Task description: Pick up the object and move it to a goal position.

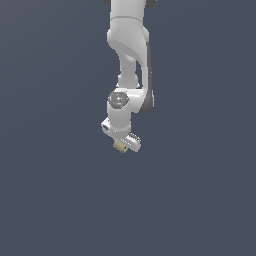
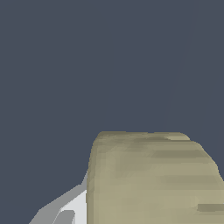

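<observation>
The object (image 1: 119,147) is a small tan stubby cylinder that pokes out just below the white hand in the exterior view. My gripper (image 1: 122,144) hangs under the bent white arm and is shut on it. In the wrist view the object (image 2: 153,179) fills the near part of the picture, its faintly ribbed tan side very close to the camera. One light grey finger (image 2: 70,211) lies against its side. The other finger is hidden behind the object.
A plain dark blue-grey surface (image 1: 55,200) surrounds the arm in both views. The white arm links (image 1: 129,45) come down from the top of the exterior view. No other objects or edges show.
</observation>
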Robot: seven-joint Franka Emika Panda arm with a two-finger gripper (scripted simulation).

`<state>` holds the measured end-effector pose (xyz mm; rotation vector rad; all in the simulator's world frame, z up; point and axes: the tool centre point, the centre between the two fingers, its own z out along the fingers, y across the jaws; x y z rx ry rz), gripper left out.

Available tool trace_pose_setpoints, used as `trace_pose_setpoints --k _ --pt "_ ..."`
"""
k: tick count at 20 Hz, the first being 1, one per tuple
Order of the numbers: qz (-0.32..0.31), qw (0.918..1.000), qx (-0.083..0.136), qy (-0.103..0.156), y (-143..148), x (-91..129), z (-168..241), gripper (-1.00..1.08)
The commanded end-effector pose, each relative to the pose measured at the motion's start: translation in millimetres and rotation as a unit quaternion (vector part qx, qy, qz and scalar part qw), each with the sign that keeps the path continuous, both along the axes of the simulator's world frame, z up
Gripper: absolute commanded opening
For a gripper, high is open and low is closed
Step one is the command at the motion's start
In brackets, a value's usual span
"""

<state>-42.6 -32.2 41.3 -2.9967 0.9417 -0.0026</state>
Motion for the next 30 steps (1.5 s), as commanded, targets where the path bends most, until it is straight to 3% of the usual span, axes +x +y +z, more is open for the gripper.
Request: trace_pose_setpoints --k 1,15,30 --pt "0.000 1.0000 0.000 0.000 0 0 0 -1.00" --pt "0.000 1.0000 0.000 0.000 15 -12 45 -1.00" --pt "-0.001 1.0000 -0.001 0.000 60 -46 188 -1.00"
